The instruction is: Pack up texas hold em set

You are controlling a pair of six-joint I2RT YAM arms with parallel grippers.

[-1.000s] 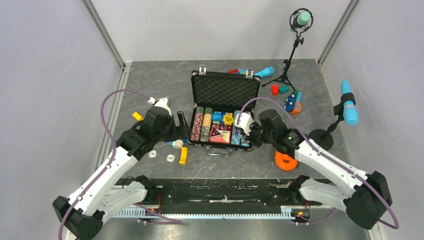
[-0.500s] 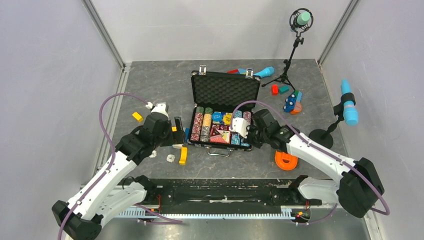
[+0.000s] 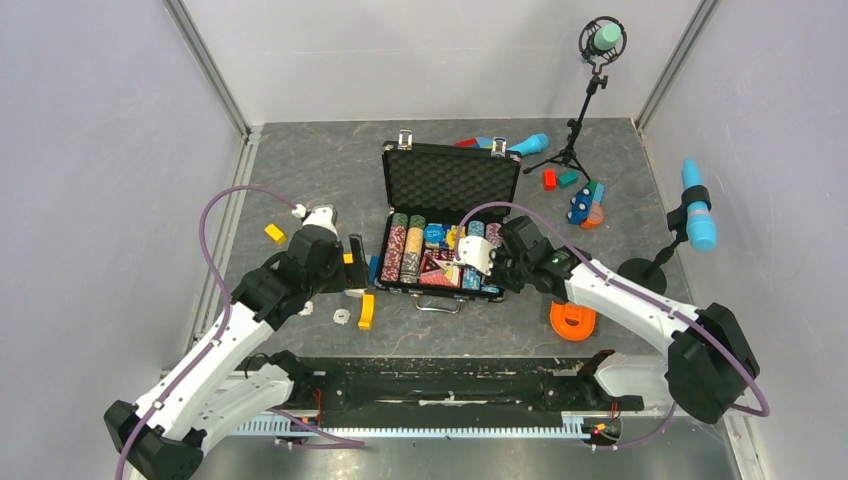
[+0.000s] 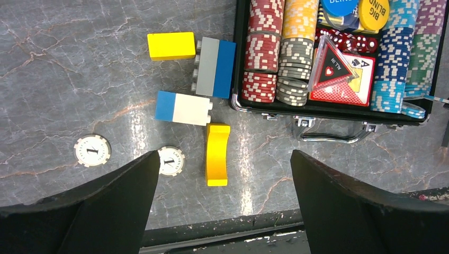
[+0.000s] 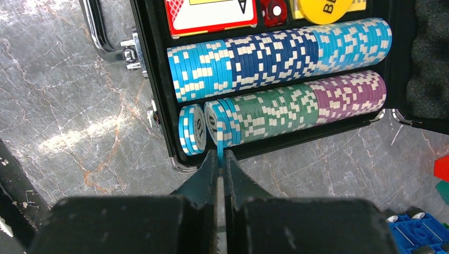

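The black briefcase lies open mid-table with its foam-lined lid laid back. Rows of poker chips, a card deck and round dealer buttons fill the tray. My right gripper is shut on a light blue chip held on edge. It holds the chip at the front end of the teal and purple row, at the case's front right corner. My left gripper is open and empty above the floor left of the case. Two white chips lie loose below it.
Toy blocks lie left of the case: a yellow block, a grey and blue one, a blue and white one and a yellow arch. An orange ring and microphone stands are on the right.
My right gripper has come down a little at the case's front right corner, with the chip. My left arm drew back a little, then stayed still.
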